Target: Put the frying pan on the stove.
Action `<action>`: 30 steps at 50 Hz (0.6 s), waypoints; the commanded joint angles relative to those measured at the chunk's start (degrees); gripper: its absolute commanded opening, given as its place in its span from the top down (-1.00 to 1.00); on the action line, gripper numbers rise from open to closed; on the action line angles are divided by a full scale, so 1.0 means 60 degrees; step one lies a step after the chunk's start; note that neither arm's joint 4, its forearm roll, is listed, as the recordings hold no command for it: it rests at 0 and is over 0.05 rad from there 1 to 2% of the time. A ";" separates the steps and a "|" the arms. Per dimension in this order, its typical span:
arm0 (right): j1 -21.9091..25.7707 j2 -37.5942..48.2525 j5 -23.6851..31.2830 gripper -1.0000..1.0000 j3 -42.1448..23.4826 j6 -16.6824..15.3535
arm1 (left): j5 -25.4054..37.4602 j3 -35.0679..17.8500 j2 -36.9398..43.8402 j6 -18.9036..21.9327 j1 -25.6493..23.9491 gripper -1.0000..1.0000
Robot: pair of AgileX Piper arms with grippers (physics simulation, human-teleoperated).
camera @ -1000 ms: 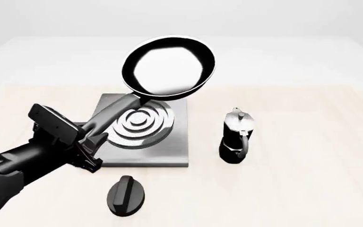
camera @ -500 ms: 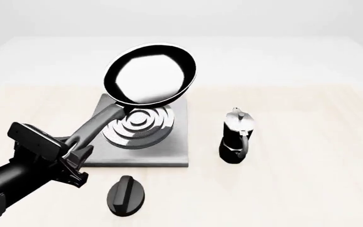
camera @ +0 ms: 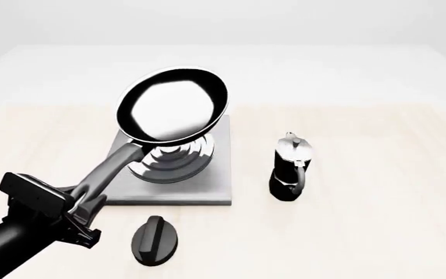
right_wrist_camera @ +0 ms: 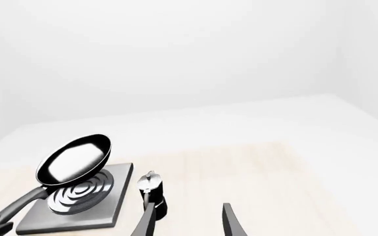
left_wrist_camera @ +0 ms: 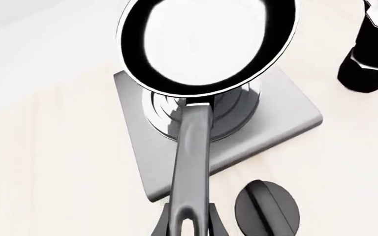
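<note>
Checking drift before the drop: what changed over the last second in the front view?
The left gripper, shut on the handle, pulled back toward the near-left edge, carrying the frying pan left and slightly lower; it now sits more over the burner of the stove, still raised and tilted. The stove, moka pot and knob stayed put. The right gripper is open and away from everything.

A pale wood-grain bench (camera: 378, 232) runs into a white strip beyond; behind that strip, plain white walls (right_wrist_camera: 175, 59), evenly lit.
</note>
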 commanded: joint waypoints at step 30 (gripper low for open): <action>0.0041 0.0000 0.0000 -1.00 0.0070 -0.0087 | -0.0694 0.0506 -0.0152 -0.0079 0.0263 1.00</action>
